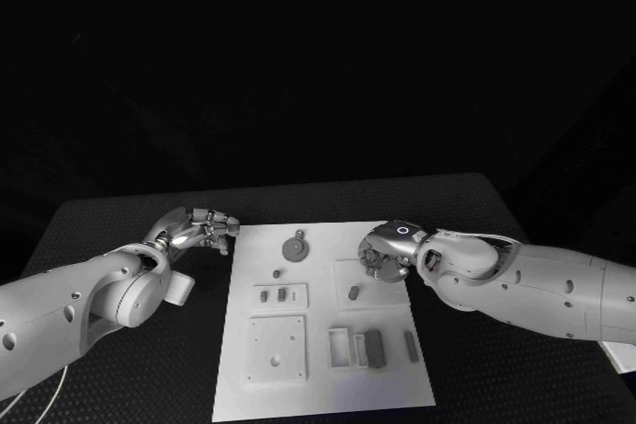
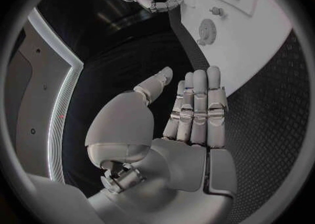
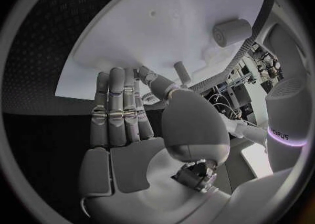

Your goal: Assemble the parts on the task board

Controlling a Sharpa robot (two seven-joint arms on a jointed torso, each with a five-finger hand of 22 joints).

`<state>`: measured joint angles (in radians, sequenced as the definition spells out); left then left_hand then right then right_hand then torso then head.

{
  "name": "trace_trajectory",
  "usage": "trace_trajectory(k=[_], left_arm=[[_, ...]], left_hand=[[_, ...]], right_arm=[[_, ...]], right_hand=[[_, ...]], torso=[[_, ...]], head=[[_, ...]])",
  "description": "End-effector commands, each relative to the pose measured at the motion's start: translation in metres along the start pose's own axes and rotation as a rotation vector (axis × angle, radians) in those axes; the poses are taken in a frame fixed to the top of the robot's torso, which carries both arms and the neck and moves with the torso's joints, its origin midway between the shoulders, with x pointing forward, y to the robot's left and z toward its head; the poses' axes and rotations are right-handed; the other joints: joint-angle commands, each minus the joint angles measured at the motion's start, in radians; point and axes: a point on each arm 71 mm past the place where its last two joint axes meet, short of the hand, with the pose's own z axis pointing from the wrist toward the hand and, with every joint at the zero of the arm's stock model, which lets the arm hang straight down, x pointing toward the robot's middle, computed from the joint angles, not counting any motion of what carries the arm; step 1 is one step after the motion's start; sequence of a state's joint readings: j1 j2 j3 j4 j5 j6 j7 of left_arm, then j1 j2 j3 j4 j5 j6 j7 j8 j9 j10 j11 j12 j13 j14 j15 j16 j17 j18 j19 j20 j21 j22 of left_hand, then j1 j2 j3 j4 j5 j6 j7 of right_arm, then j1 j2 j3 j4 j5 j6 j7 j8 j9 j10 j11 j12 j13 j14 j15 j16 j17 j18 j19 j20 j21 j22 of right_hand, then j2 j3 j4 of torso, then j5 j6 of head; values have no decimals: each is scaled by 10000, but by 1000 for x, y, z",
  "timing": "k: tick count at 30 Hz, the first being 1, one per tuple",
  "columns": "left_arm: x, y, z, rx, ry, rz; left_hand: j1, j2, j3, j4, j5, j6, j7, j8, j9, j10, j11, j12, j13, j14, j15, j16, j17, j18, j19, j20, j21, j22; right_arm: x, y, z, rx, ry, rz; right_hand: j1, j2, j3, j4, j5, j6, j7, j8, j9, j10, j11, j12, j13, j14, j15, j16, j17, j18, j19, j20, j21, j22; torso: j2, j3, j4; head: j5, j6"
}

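The white task board (image 1: 324,387) lies in the middle of the black table. On it are a round grey gear-like part (image 1: 294,249), a small oval part (image 1: 354,293), a slotted block (image 1: 278,296), a square plate (image 1: 278,349) and grey bars (image 1: 374,347). My left hand (image 1: 198,229) hovers just off the board's far left corner, fingers straight and holding nothing (image 2: 197,108). My right hand (image 1: 384,251) is over the board's far right edge, also holding nothing (image 3: 121,108). A short grey peg (image 3: 181,72) lies near its thumb, apart from it.
Bare black table surrounds the board on all sides. The table's right edge runs close behind my right arm (image 1: 530,286). My left forearm (image 1: 93,300) lies over the table's left side. A grey cylinder (image 3: 231,31) lies further out on the board (image 3: 151,30).
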<state>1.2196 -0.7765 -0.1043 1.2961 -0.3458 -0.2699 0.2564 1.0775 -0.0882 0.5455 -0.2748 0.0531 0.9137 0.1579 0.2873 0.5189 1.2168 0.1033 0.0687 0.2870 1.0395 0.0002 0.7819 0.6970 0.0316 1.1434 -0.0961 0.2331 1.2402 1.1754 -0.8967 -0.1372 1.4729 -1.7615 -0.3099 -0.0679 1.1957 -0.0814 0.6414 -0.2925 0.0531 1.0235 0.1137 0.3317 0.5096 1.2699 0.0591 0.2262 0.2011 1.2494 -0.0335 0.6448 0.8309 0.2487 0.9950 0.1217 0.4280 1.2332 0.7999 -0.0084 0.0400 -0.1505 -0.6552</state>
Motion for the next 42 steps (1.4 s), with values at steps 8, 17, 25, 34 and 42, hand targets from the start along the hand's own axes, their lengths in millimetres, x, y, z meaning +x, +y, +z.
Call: trace_trajectory(k=[8, 17, 25, 34, 42], left_arm=[[1, -1, 0, -24, 91, -88], [1, 0, 0, -40, 95, -75], [1, 0, 0, -56, 104, -73], [0, 0, 0, -79, 97, -65], [0, 0, -1, -82, 98, -57]], left_hand=[[-30, 36, -61, -47, -13, -39, 31, 34, -1, -101, 14, -6, -18, 96, 16, -27, 0, 401, 114, -4, -58, -9], [-13, 31, -73, -55, -13, -47, 35, 33, -2, -112, 10, -3, -29, 163, 2, -1, 23, 415, 196, -19, -45, 4], [0, 34, -78, -58, -12, -48, 36, 35, -2, -111, 5, 2, -34, 207, -9, 19, 41, 425, 246, -29, -36, 15], [7, 38, -77, -60, -12, -47, 35, 37, -2, -109, 2, 4, -35, 217, -11, 23, 46, 427, 258, -32, -36, 17], [17, 43, -74, -63, -12, -45, 34, 38, -1, -107, 0, 6, -37, 226, -14, 27, 51, 429, 268, -34, -36, 20]], right_arm=[[17, 0, -2, 231, 597, -305], [19, 0, -3, 255, 584, -240], [18, 0, -3, 271, 462, -158], [18, -2, -4, 325, 451, -135], [18, -3, -5, 362, 495, -156]], right_hand=[[617, -93, 10, -24, 37, -52, 52, -126, -47, -379, 244, -774, -209, -18, 81, 92, 38, 131, 25, -14, -21, 156], [728, -294, -41, -23, 38, -310, 166, -307, -146, -632, 376, -1124, -423, -80, 194, 116, 68, 131, -6, -8, -33, 270], [789, -498, -66, -20, 39, -637, 317, -506, -262, -1050, 570, -1481, -682, -221, 370, 83, 65, 131, -119, 50, -127, 310], [820, -580, -83, -22, 37, -904, 441, -658, -377, -1234, 658, -1598, -853, -304, 454, 85, 71, 131, -178, 92, -194, 344], [809, -472, -79, -16, 36, -641, 343, -504, -351, -1160, 639, -1539, -918, -341, 441, 102, 78, 131, -187, 116, -222, 381]], torso=[[2, -2, 5], [4, 0, 0], [2, 9, 1], [9, 11, -5], [11, 7, 4]], head=[[-22, 13], [-9, 4], [-11, -2], [-14, -8], [-18, -31]])
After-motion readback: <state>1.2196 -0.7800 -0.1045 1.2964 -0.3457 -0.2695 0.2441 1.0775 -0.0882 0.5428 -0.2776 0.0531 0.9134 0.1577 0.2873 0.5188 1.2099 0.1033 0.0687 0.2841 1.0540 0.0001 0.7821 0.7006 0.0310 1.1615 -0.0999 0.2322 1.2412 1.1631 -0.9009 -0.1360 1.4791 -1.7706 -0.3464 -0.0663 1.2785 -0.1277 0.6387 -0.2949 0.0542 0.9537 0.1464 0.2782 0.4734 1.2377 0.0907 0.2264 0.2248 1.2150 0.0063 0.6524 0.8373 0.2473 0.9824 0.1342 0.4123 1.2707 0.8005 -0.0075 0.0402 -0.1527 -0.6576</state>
